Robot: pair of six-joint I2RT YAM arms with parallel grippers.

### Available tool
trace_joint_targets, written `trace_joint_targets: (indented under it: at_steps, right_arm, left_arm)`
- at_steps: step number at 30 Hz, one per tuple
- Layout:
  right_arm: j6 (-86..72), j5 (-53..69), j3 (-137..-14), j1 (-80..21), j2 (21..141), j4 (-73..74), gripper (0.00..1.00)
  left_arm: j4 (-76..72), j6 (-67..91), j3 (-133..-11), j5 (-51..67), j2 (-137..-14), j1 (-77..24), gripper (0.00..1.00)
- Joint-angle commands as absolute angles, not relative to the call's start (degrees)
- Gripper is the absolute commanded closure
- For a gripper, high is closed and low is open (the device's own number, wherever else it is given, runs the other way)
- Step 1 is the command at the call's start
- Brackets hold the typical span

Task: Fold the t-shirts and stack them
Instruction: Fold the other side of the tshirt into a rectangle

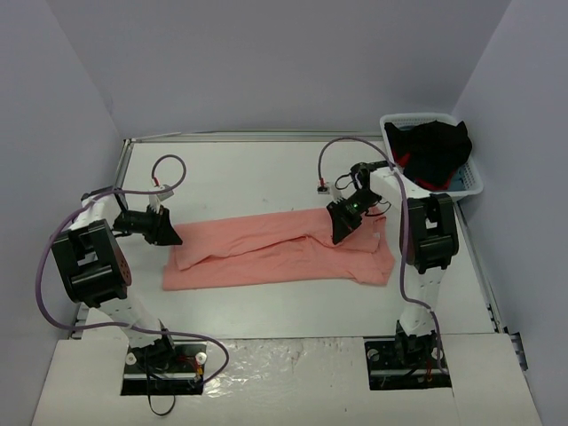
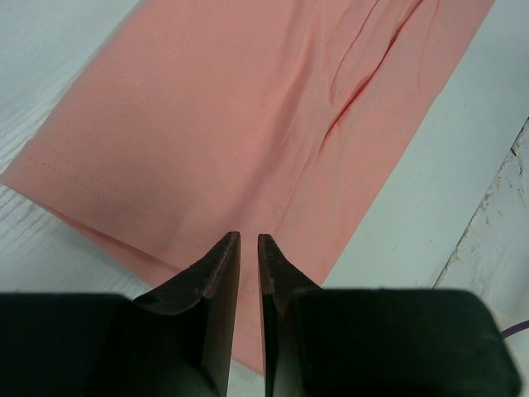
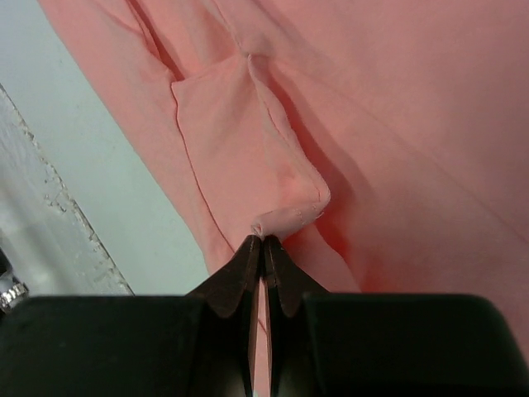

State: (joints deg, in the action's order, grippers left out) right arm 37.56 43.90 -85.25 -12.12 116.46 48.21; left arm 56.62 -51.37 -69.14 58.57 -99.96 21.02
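At left, poised at the hem of a plain salmon-pink thin-cloth t-shirt (image 1: 266, 257) spread across the white tabletop (image 1: 248, 169): black left gripper (image 2: 248, 240), fingers a slit apart, hold on cloth unclear. At right, clamped on a raised fold: right gripper (image 3: 263, 240). Far right, white plastic basket (image 1: 417, 116).

White table (image 1: 266, 177) between plain lavender walls (image 1: 266, 62)

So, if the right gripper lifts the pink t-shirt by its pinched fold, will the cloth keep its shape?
Probably floppy: the t-shirt peaks into a soft tent where the right gripper pinches it, so the rest should sag. It looks thin and creased, so likely light. Pushed, it would probably bunch up rather than slide.
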Motion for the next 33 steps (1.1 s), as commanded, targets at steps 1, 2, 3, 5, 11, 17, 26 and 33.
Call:
trace_joint_targets:
  at_steps: [1, 2, 3, 5, 11, 17, 26, 33]
  right_arm:
    - [40.6, 43.8, -83.5, -12.9, 113.1, 53.1, 1.0]
    - [41.1, 43.2, -83.1, -13.2, 113.1, 53.5, 1.0]
    - [42.3, 43.0, -82.5, -13.7, 113.2, 54.0, 1.0]
    - [42.5, 41.9, -81.9, -14.2, 113.4, 54.1, 1.0]
    - [43.5, 41.8, -80.0, -15.6, 114.3, 54.1, 0.9]
    - [47.2, 44.6, -79.3, -16.3, 115.3, 57.3, 0.72]
    - [48.7, 43.9, -79.1, -15.6, 111.8, 60.2, 0.7]
    - [40.3, 34.8, -76.6, -14.2, 108.6, 52.3, 0.8]
  left_arm:
    - [56.8, -51.5, -69.9, 61.1, -98.7, 21.3, 0.86]
    - [56.6, -51.4, -69.8, 61.1, -98.7, 21.3, 0.86]
    - [56.3, -51.2, -69.6, 61.2, -98.6, 21.3, 0.86]
    - [56.2, -51.2, -69.5, 61.1, -98.7, 21.3, 0.86]
    - [55.2, -50.7, -68.7, 61.2, -98.9, 21.2, 0.86]
    - [55.1, -50.8, -68.6, 60.9, -99.3, 21.1, 0.86]
    - [55.4, -51.3, -68.8, 61.3, -99.8, 21.1, 0.86]
    - [55.3, -51.3, -69.2, 60.7, -99.8, 20.9, 0.87]
